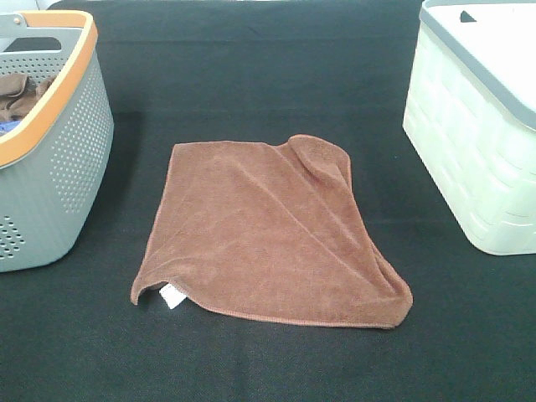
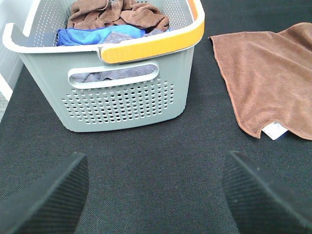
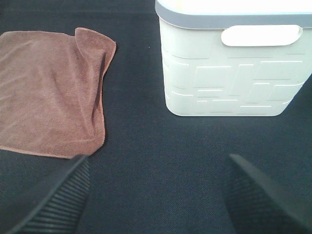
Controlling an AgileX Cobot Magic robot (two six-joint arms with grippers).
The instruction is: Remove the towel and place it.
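Note:
The reddish-brown towel (image 1: 268, 230) lies spread flat on the black table in the middle, with one far corner folded over and a small white tag (image 1: 171, 296) at its near left corner. It also shows in the left wrist view (image 2: 273, 78) and in the right wrist view (image 3: 48, 87). My left gripper (image 2: 156, 195) is open and empty, low over bare cloth in front of the grey basket (image 2: 122, 92). My right gripper (image 3: 156, 195) is open and empty, over bare cloth between the towel and the white basket (image 3: 229, 73). Neither gripper shows in the high view.
The grey basket with an orange rim (image 1: 50, 142) stands at the left and holds a bunched brown cloth (image 2: 117, 14) and blue cloths (image 2: 92, 35). The white basket with a grey rim (image 1: 477, 126) stands at the right.

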